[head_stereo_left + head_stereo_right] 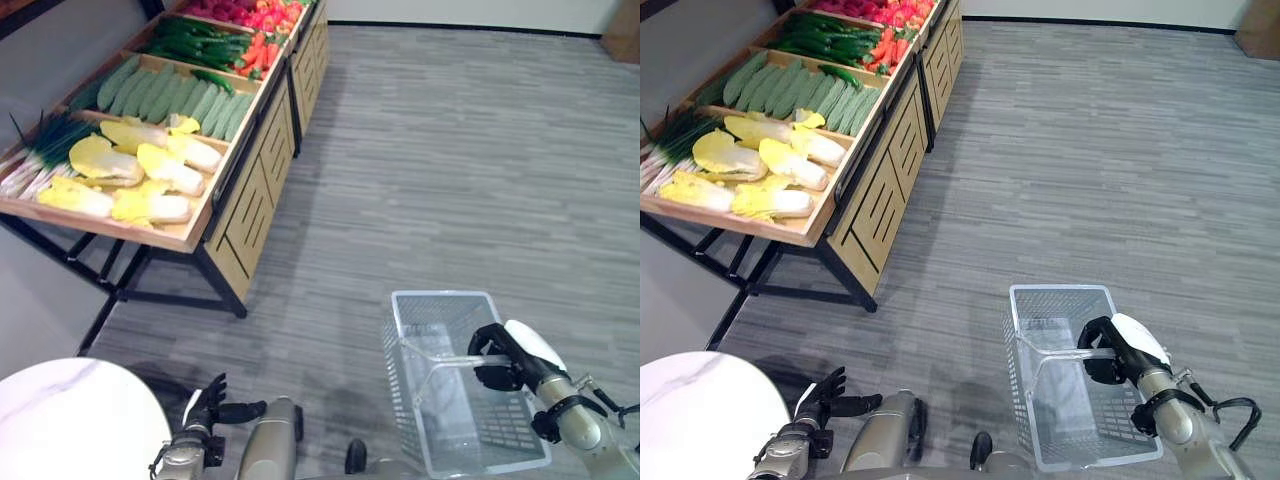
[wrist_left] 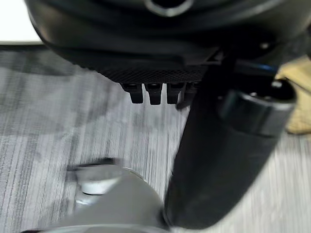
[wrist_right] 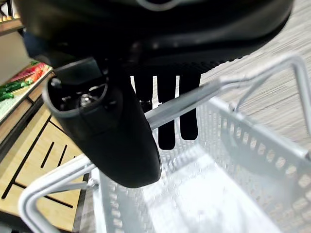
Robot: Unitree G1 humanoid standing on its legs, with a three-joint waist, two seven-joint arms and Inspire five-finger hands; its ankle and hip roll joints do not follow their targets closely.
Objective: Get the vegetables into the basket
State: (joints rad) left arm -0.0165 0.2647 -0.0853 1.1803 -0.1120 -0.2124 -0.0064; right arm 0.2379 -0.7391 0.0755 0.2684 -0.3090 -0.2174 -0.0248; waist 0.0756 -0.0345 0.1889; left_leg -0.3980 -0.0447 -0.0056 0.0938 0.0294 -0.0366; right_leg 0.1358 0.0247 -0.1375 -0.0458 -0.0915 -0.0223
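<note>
The right hand (image 1: 510,355), at about 4 o'clock in the head views, has its fingers curled over the wire handle (image 3: 204,94) of the white basket (image 1: 1040,300); the right wrist view shows the bar passing between the thumb and the fingers (image 3: 167,121). The basket hangs over the grey floor (image 1: 450,150) and holds nothing that can be seen.

The vegetables lie well apart from it, on the wooden display stand (image 1: 255,190) at 10 to 11 o'clock: pale yellow-leaved cabbages (image 1: 150,170) in the nearest tray with green onions (image 1: 45,145) beside them, then cucumbers (image 1: 165,95), dark green peppers (image 1: 195,40) and carrots (image 1: 260,50) (the farthest tray is red produce, too small to name).

The left hand (image 1: 205,405) hangs low at 7 o'clock beside a round white table (image 1: 70,420), fingers spread and relaxed, holding nothing.
</note>
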